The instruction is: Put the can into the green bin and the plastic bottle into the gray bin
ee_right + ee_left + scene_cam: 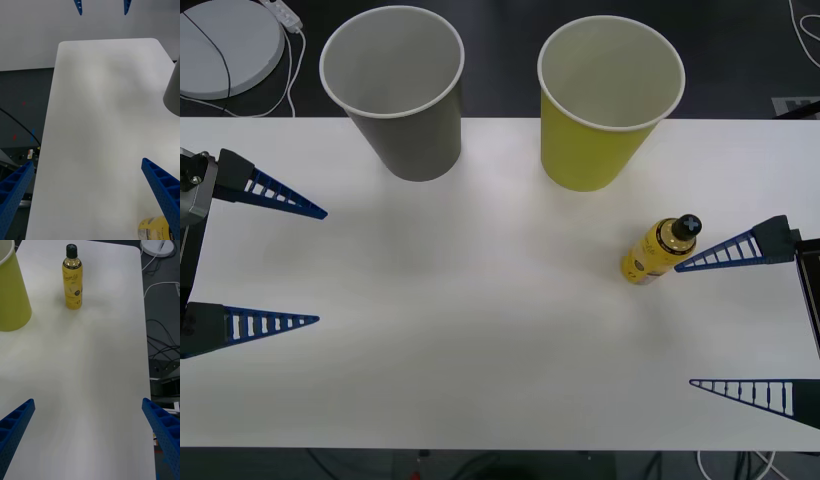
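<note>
Plastic bottle upright on the table, right of centre, below green bin; gray bin upper left. Left end effector and right end effector both spread wide, holding nothing.

- Gray bin: large tapered paper cup, white rim and inside, upright at the table's far edge, toward the robot's left.
- Green bin: matching yellow-green cup, upright beside it, apart.
- Plastic bottle: yellow drink, black cap, standing near the green bin.
</note>
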`<action>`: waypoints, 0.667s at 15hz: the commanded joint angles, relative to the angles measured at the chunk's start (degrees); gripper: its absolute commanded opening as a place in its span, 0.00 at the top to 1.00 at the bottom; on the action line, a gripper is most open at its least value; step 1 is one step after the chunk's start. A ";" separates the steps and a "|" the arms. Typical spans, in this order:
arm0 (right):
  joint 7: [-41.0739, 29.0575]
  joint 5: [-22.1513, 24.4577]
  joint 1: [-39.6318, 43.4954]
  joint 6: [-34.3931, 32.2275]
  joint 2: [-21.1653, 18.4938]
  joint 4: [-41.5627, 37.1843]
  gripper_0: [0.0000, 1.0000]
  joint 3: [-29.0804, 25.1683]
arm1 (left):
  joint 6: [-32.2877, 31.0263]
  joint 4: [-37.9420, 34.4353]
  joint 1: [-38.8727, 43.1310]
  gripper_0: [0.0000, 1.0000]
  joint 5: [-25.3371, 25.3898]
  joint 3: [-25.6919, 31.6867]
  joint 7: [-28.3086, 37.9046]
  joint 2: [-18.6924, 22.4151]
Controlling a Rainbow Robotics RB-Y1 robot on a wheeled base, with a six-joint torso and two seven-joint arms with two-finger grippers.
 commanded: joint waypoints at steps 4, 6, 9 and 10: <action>-0.18 -0.70 1.32 0.09 2.20 0.18 0.00 0.53 | 0.00 0.00 0.00 0.00 -0.01 0.00 0.00 0.00; -0.18 -2.11 1.58 0.00 2.90 0.18 0.00 -0.35 | 0.00 0.00 0.00 0.00 -0.01 0.00 0.00 0.00; 0.18 -3.60 3.16 3.78 2.81 0.09 0.00 -0.62 | 0.00 0.00 0.00 0.00 -0.01 0.00 0.00 0.00; 0.18 -3.60 4.48 5.71 2.90 -0.09 0.00 -1.32 | 0.00 0.00 0.00 0.00 -0.01 0.00 0.00 0.00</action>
